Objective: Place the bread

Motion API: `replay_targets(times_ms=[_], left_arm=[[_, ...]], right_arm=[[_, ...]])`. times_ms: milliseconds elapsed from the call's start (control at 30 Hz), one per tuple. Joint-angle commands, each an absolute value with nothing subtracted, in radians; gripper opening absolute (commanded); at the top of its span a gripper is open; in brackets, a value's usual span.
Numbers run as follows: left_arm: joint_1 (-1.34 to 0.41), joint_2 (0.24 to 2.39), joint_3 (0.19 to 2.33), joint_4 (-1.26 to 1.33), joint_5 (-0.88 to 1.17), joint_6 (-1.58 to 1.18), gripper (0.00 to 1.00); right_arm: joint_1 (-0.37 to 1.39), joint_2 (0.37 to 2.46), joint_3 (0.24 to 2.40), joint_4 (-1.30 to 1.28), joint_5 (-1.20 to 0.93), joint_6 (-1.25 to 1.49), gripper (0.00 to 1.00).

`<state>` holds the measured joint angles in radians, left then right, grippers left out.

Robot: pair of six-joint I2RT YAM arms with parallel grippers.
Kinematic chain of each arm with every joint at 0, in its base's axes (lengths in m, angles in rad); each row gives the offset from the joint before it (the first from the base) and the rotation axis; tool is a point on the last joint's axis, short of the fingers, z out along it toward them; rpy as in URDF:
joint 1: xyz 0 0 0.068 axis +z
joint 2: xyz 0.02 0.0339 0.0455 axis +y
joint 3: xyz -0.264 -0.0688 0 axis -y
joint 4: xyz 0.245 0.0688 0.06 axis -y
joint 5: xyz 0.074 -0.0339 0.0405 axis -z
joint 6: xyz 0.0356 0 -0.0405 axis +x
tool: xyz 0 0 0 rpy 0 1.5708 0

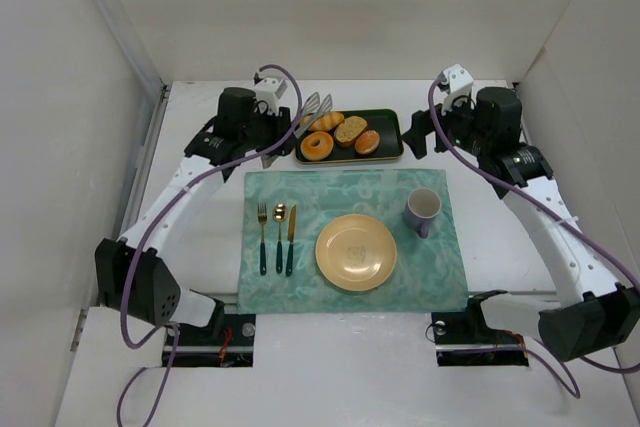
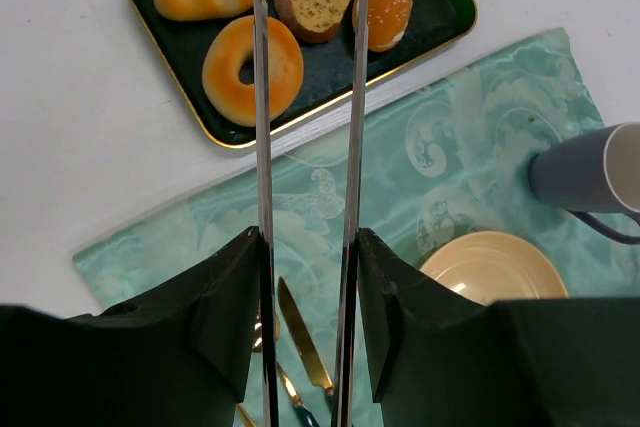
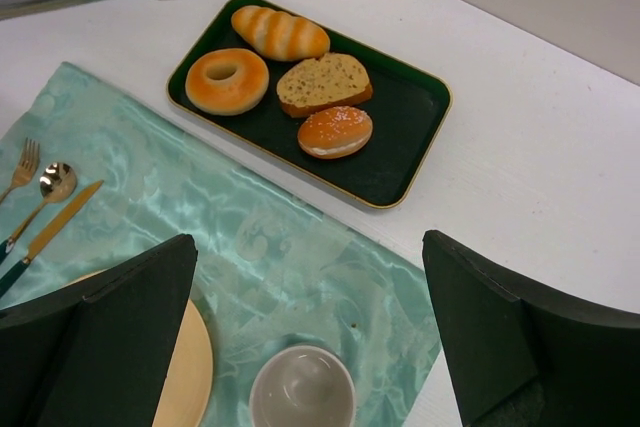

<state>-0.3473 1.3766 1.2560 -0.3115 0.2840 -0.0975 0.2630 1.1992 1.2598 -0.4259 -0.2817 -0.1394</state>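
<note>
While the left tool (image 2: 308, 277) was clamped on the handles of a pair of metal tongs (image 2: 262, 147), whose two arms stood apart and reached toward the tray (image 3: 400, 157), the right tool (image 3: 310, 277) hung spread wide and empty above the right part of the placemat (image 1: 330, 197). The bread (image 3: 205, 92), a golden-orange ring, lay flat at the left end of the dark tray, just beside the striped roll (image 3: 280, 34) and the brown slice (image 3: 323, 82). It sat at the far side of the desk (image 1: 215, 247), well apart from the yellow plate (image 1: 356, 253). It looked light, smooth-skinned, and possibly soft enough to dent, so a hard squeeze seemed unwise. The likeliest hold was across the ring's outer rim, one tong arm on each side. Its neighbours crowded the far and right sides, leaving the near left side freest.
</note>
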Motion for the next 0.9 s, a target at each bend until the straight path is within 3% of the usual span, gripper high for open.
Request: replay_targets(times_ms=[0,367,867], left_arm=[[-0.362,1.437,1.321,-0.334,0.296,-0.074,0.37],[-0.419,1.569,1.492,-0.497,0.147,-0.012,0.38],[-0.419,1.620,1.493,-0.554,0.052,-0.003,0.38]], right_arm=[[0.262,1.155,1.273,-0.370,-0.252,-0.147,1.00],[0.262,1.155,1.264,-0.370,-0.252,-0.147,1.00],[0.262,1.155,1.264,-0.370,-0.252,-0.147,1.00]])
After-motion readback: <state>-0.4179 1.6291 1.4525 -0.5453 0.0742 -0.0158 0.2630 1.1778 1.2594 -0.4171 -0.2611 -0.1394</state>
